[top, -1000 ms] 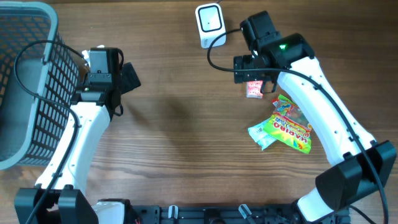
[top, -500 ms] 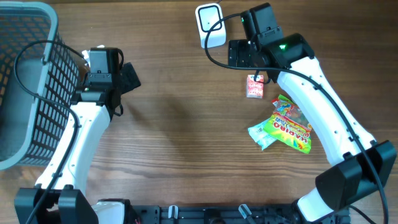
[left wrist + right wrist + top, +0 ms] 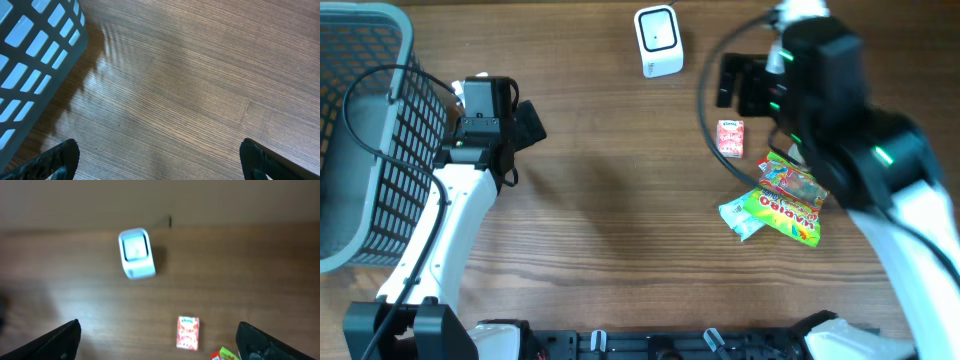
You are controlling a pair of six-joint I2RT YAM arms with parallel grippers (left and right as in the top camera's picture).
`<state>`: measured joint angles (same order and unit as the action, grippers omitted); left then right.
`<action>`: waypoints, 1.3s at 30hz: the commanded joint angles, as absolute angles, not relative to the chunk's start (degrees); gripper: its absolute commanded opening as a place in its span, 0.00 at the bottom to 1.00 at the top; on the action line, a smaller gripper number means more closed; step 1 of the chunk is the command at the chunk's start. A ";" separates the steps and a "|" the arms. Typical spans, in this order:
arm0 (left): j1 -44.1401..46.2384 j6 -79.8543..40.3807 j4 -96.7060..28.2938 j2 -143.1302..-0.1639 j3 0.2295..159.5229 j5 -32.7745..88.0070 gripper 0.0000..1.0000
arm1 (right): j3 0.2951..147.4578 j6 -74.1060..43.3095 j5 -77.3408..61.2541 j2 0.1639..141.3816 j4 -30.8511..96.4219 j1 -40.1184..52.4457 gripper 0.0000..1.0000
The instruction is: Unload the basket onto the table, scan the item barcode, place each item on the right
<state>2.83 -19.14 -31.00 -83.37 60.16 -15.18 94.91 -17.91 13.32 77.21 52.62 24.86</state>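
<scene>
The right gripper (image 3: 160, 345) hangs released, its two dark fingertips at the bottom corners of the wrist view with nothing between them. It looks down and forward from well above the table (image 3: 610, 230). The red packet (image 3: 188, 333) lies flat on the wood just ahead of the gripper and slightly to one side, apart from both fingers. Farther ahead, the white scanner (image 3: 136, 253) stands with its window facing up. A corner of a bright sweet bag (image 3: 225, 355) shows at the lower edge, just beside the packet.

In the overhead view the right arm (image 3: 860, 150) looms large and blurred. Its forearm passes to the right of the sweet bag, and its wrist points toward the scanner.

The left gripper (image 3: 160, 160) is also released and holds nothing, with bare wood under its spread tips. The grey mesh basket (image 3: 35, 65) stands close on its outer side and casts a shadow across the grain. The left arm (image 3: 455, 215) is bent at the elbow, with its forearm along the basket's wall, well apart from the packet and scanner.

The table is brown wood with a fine, straight grain. Beyond its far edge the right wrist view shows only a plain tan band, too blurred to make out.
</scene>
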 commanded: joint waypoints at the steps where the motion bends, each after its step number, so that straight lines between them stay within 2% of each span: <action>1: 2.72 -18.41 -30.85 -83.70 60.55 -15.92 1.00 | 95.11 -16.12 14.52 67.70 52.69 24.36 1.00; 11: 2.72 -18.41 -30.85 -83.70 60.55 -15.92 1.00 | 92.82 -15.07 16.45 46.81 55.02 17.56 1.00; 18: 2.72 -18.41 -30.85 -83.70 60.55 -15.92 1.00 | 71.75 -15.03 13.76 25.98 51.40 8.69 0.99; 22: 2.72 -18.41 -30.85 -83.70 60.55 -15.92 1.00 | 54.46 -13.69 10.26 13.26 37.56 4.14 1.00; 25: 2.72 -18.41 -30.85 -83.70 60.55 -15.92 1.00 | 41.28 -8.32 1.19 5.43 20.32 1.54 1.00; 29: 2.72 -18.41 -30.85 -83.70 60.55 -15.92 1.00 | 25.45 -7.03 -5.58 0.71 -2.52 0.34 1.00; 32: 2.72 -18.41 -30.85 -83.70 60.55 -15.92 1.00 | 15.44 -7.73 -7.11 0.21 -14.33 0.36 1.00; 39: 2.72 -18.41 -30.85 -83.70 60.55 -15.92 1.00 | 2.94 -9.17 -7.60 0.19 -19.03 0.36 1.00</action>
